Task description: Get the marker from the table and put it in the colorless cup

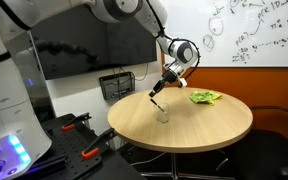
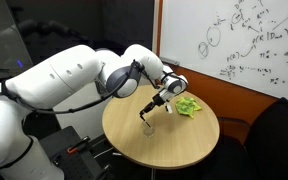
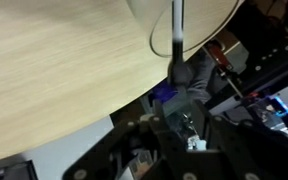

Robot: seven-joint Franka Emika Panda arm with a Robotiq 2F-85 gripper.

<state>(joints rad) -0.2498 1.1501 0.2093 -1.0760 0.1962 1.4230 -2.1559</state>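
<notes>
My gripper is opening at the marker, a thin stick slanting down towards the table. It hangs just above the colorless cup, which stands upright near the middle of the round wooden table. Both exterior views show this, with the gripper over the marker and the cup. In the wrist view the white marker runs from my dark jaws out over the table. A pale curved shape at the top edge may be the cup.
A crumpled green thing lies on the table's far side, beyond the cup; it also shows in an exterior view. A black wire basket stands behind the table. Black and red gear lies on the black bench at my base.
</notes>
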